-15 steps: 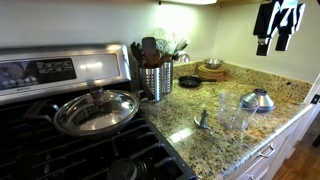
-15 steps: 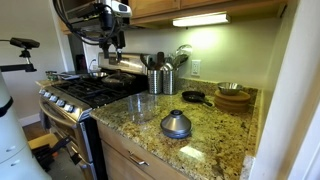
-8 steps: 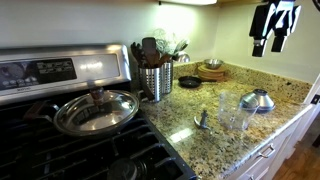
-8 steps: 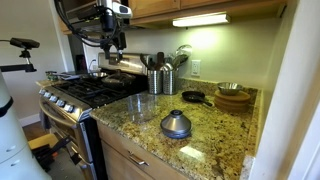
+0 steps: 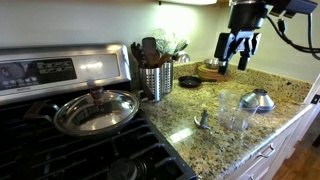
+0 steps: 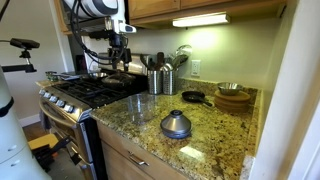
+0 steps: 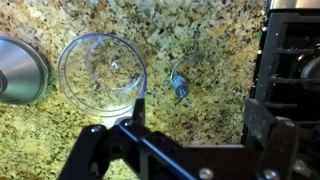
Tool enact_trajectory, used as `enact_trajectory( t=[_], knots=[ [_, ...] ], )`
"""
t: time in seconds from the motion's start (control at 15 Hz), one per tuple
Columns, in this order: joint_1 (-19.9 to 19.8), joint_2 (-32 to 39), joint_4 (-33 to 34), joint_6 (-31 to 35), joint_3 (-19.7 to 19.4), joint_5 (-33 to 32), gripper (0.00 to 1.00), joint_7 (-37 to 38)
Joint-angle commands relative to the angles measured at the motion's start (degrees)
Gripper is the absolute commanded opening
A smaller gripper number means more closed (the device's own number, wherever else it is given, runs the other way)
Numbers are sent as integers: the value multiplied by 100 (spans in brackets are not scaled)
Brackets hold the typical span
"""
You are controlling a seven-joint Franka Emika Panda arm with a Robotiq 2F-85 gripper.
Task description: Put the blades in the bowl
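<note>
The blades (image 5: 203, 120) are a small grey metal piece lying on the granite counter, close to the stove edge; the wrist view (image 7: 180, 85) shows them too. The clear bowl (image 5: 232, 112) stands upright and empty just beside them and appears in the wrist view (image 7: 101, 72) and in an exterior view (image 6: 141, 107). My gripper (image 5: 238, 50) is open and empty. It hangs well above the counter, over the blades and the bowl. It also shows in an exterior view (image 6: 120, 52) and, with both fingers spread, in the wrist view (image 7: 200, 122).
A metal dome-shaped lid (image 5: 258, 100) sits next to the bowl. A utensil holder (image 5: 155, 80), a black dish (image 5: 189, 82) and a metal bowl (image 5: 212, 70) stand at the back. A lidded pan (image 5: 97, 110) rests on the stove (image 6: 85, 92).
My gripper has swung in from the side and come lower, and now hangs over the counter above the blades and bowl. It stays open. Nothing on the counter has moved.
</note>
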Motion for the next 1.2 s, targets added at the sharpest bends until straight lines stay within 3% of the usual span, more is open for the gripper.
enact_trajectory(
  t=[0.0,0.6,1.13],
  knots=[
    [111,490,189,420,-28,53,100,296],
    [158,616,152,482,-97,-21,100,180],
    [325,1717,697,679,-29,-78,100,359]
  ],
)
